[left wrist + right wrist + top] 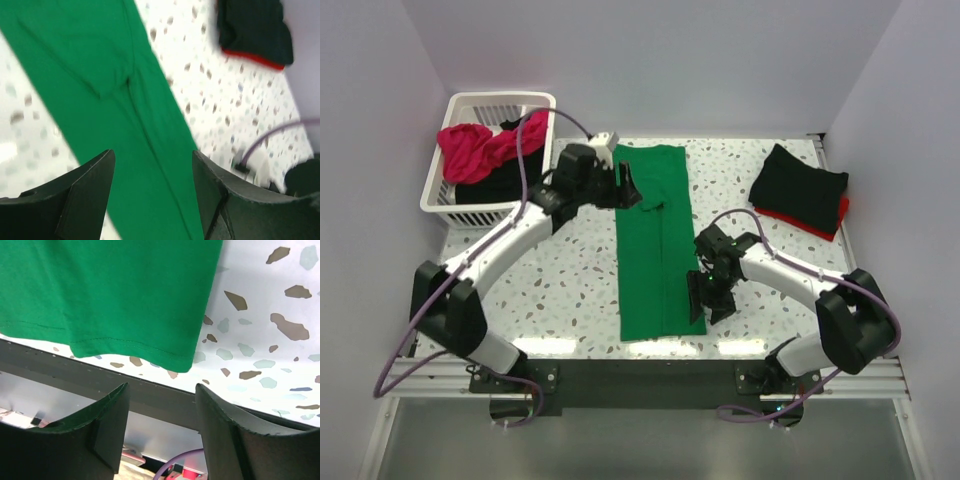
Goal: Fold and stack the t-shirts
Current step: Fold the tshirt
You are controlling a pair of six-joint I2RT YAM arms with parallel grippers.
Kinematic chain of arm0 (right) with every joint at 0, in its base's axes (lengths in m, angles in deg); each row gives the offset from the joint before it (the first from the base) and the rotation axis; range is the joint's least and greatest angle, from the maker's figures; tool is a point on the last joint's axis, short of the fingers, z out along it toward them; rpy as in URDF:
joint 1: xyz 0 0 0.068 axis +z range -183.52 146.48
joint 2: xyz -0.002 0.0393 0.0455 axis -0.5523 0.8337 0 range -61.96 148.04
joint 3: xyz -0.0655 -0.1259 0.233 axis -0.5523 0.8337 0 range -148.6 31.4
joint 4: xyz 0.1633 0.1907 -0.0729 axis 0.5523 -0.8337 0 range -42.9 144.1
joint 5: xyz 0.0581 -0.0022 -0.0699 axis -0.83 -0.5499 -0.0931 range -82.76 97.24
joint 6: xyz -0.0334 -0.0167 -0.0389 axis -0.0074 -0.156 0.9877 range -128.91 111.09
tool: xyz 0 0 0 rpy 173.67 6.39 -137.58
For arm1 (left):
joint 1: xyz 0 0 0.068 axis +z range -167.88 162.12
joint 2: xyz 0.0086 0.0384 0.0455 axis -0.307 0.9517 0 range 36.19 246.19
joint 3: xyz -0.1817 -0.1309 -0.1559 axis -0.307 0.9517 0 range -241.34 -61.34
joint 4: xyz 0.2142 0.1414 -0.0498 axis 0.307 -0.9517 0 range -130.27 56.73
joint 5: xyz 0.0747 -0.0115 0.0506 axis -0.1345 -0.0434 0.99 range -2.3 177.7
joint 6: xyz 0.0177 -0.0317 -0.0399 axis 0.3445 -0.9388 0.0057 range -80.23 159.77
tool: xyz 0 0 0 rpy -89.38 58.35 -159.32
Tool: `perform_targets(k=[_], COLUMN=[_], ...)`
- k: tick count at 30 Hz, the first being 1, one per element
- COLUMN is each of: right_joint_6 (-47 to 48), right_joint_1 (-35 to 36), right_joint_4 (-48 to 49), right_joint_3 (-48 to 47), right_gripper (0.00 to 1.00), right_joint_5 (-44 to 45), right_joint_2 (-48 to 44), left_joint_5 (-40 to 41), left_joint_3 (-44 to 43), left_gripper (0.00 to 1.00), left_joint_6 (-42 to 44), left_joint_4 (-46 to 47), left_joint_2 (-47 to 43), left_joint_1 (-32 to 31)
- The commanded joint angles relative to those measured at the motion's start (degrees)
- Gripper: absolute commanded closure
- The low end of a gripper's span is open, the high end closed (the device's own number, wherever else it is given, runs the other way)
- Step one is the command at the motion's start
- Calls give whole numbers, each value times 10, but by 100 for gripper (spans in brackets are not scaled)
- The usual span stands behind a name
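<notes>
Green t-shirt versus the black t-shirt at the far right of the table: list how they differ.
The green t-shirt is a long narrow strip, sides folded in; the black t-shirt is folded into a compact block.
The green t-shirt lies straight on the table; the black t-shirt sits on a red t-shirt.
The green t-shirt lies mid-table; the black t-shirt is at the far right.
Shared: both are single-coloured and lie flat.

I see my right gripper (pixel 161 392) at 6 o'clock, jaws apart with nothing between them. The green t-shirt (pixel 110 295) fills 9 to 12 o'clock, its hemmed corner lying flat on the speckled worktop (pixel 260 340), which shows toward 3 o'clock. A purple cable (pixel 181 465) sits low at 6 o'clock.
</notes>
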Motion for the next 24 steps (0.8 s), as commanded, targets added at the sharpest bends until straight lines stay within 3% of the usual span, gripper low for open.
perform_targets(k=[1, 10, 24], right_joint_6=[4, 12, 36], right_joint_1=[2, 1, 2], right_joint_4=[0, 31, 68], right_joint_3=[4, 37, 32], right_gripper=[43, 53, 56], right_joint_5=[17, 15, 16], right_joint_2=[-8, 8, 51], left_joint_5=[53, 98, 37], left_joint_3=[164, 370, 466], left_gripper=[32, 33, 35], left_joint_6=[-34, -169, -270], left_joint_4=[-56, -117, -45], left_joint_2=[-76, -184, -185], left_joint_1=[-30, -188, -246])
